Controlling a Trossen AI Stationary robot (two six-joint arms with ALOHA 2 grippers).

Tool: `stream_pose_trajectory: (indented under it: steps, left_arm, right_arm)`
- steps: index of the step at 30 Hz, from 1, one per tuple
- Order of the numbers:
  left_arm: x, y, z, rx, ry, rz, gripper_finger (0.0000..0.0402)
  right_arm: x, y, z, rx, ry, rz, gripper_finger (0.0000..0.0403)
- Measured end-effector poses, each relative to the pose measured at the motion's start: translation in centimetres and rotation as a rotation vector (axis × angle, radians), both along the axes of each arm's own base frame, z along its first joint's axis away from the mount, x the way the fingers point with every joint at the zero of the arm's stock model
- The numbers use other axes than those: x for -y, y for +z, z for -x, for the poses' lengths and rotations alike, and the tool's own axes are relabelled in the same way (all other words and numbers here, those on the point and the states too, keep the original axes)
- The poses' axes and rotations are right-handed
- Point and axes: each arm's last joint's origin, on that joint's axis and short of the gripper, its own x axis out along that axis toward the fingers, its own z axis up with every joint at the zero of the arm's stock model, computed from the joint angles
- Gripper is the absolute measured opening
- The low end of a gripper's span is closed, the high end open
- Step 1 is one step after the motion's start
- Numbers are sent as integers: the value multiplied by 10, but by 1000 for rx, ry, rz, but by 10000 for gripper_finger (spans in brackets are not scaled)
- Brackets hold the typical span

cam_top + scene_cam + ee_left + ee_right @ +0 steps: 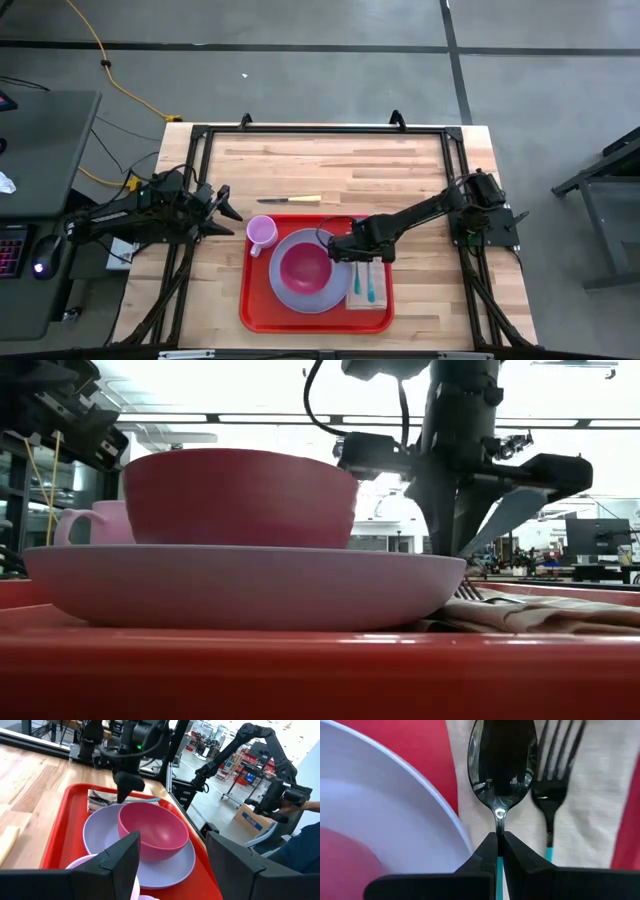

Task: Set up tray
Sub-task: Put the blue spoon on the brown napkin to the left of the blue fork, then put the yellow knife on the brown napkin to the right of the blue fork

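Observation:
The red tray (255, 300) lies near the table's front edge. It carries a lavender plate (290, 290) with a pink bowl (305, 265) on it. A pale pink cup (262, 232) stands at the tray's far left corner. A tan napkin (590, 800) lies flat along its right side, with a dark fork (555, 775) on it. Next to the fork is a dark spoon (502, 765) with a teal handle. My right gripper (500, 842) points down over the napkin, shut on the spoon. My left gripper (172, 865) hangs open at the table's left, off the tray. My right gripper pinches the spoon's thin neck (499, 822), just behind the spoon's bowl, between its two fingers. It comes from above, pointing down. The teal handle (499, 870) shows in the slit between the fingers. The spoon lies level, parallel to the fork; whether it rests on the napkin I cannot tell.
A knife (290, 200) with a pale yellow handle lies on the bare wood beyond the tray's far edge. A black frame (320, 130) runs round the table. Open wood lies beyond the knife and to both sides of the tray.

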Motion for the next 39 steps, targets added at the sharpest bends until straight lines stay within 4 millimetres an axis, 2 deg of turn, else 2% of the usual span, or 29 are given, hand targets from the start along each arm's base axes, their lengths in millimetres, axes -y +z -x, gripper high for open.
stream_pose_trajectory:
  steps: [5, 25, 39]
  left_arm:
    - [0, -1, 0, -8, 0, 2, 255]
    - [0, -1, 0, -7, 1, 1, 255]
    - [0, -1, 0, -6, 1, 1, 255]
  right_arm:
    - [-1, -12, -2, -33, 7, -3, 0]
    - [-1, -13, -4, -23, 13, -2, 2]
    - [1, -13, -4, -14, 29, 31, 69]
